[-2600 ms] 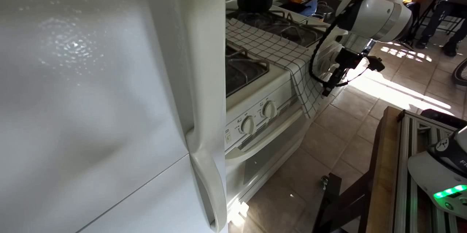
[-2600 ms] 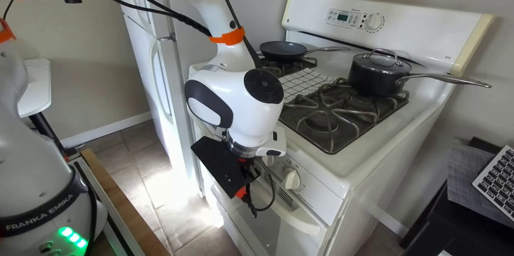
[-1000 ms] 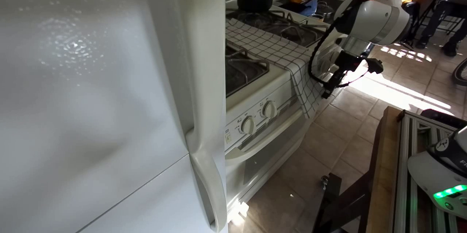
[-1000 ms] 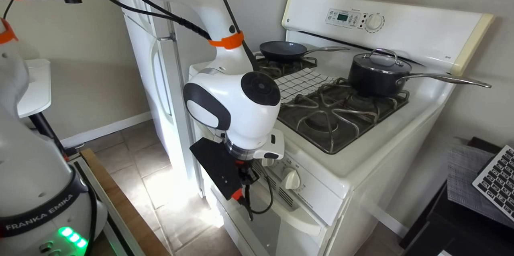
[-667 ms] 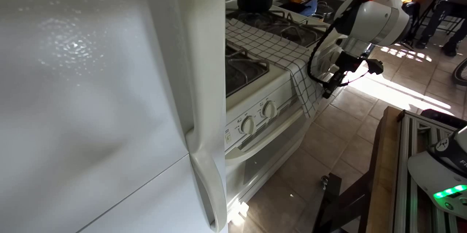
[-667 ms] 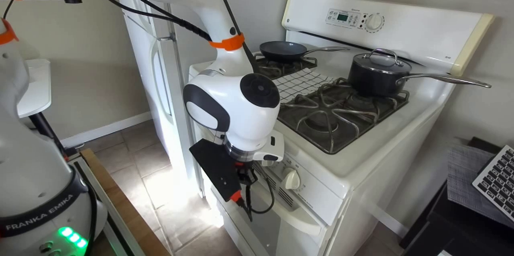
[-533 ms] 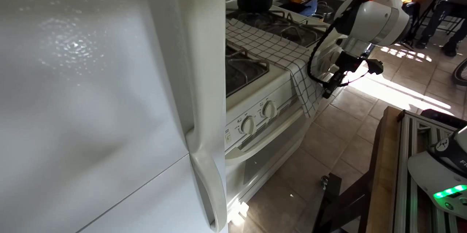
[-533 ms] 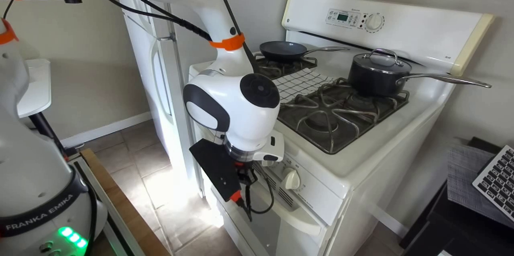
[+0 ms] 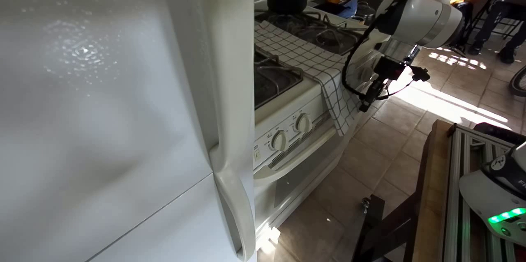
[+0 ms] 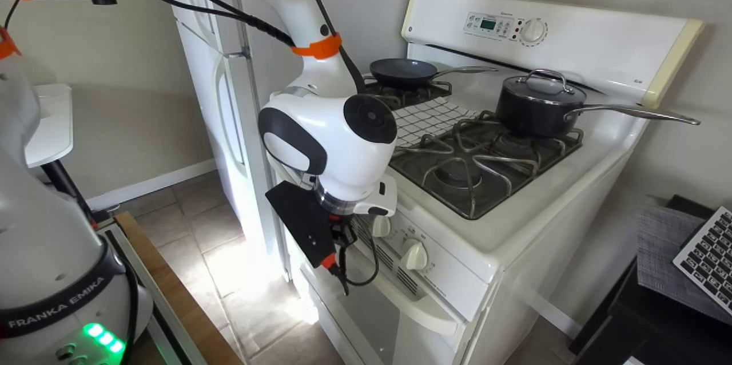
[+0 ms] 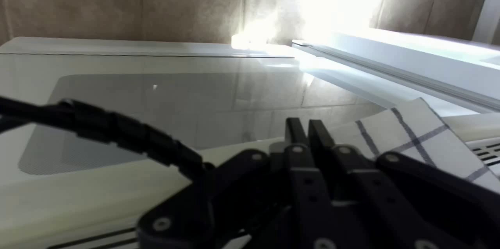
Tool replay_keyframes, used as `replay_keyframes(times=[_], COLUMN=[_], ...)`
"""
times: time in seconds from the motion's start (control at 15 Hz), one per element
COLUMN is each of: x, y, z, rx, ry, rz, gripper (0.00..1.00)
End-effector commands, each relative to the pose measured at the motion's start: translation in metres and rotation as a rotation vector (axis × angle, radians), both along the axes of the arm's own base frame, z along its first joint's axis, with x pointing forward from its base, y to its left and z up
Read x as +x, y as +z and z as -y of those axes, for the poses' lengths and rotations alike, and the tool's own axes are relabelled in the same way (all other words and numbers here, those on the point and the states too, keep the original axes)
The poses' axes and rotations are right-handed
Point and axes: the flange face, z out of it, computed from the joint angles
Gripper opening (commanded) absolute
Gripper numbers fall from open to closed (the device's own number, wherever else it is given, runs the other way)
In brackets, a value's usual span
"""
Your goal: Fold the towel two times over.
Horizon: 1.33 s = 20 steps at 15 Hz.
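The white towel with dark check lines lies across the middle of the stove top and hangs over its front edge; it shows in both exterior views [image 9: 304,54] [image 10: 426,122]. Its hanging corner shows in the wrist view [image 11: 418,139], right of my fingers. My gripper [image 11: 304,124] points down in front of the stove, at the towel's hanging edge; it also shows in an exterior view [image 9: 364,106]. The fingers are nearly together, with a narrow gap, and appear shut on the towel's edge. The pinched part itself is hidden by the fingers.
A lidded pot [image 10: 532,110] and a frying pan [image 10: 403,71] stand on the back burners. Metal grates [image 10: 463,165] flank the towel. Knobs [image 10: 414,255] and the oven handle [image 10: 420,314] stick out at the stove front. The fridge [image 9: 102,89] stands beside the stove.
After a short pause, my gripper has moved slightly toward the fridge side. The towel has shifted the same way, and its hanging corner has swung toward the fridge.
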Motion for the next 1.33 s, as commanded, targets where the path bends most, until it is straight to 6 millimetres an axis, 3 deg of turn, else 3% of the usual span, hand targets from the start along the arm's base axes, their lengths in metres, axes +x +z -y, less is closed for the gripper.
replay_keyframes(times=[0.0, 0.27, 0.53, 1.0, 1.07, 1.13, 1.27], x=[0.004, 0.009, 0.018, 0.05, 0.044, 0.047, 0.047], y=[0.032, 0.064, 0.11, 0.185, 0.172, 0.178, 0.176], z=[-0.02, -0.031, -0.039, -0.053, -0.051, -0.051, -0.051], rx=[0.055, 0.068, 0.089, 0.298, 0.24, 0.244, 0.244], ry=[0.001, -0.03, -0.118, -0.263, -0.23, -0.23, -0.231], rz=[0.026, 0.014, -0.085, -0.12, -0.121, -0.111, -0.116], gripper=[0.02, 0.02, 0.02, 0.02, 0.02, 0.09, 0.09])
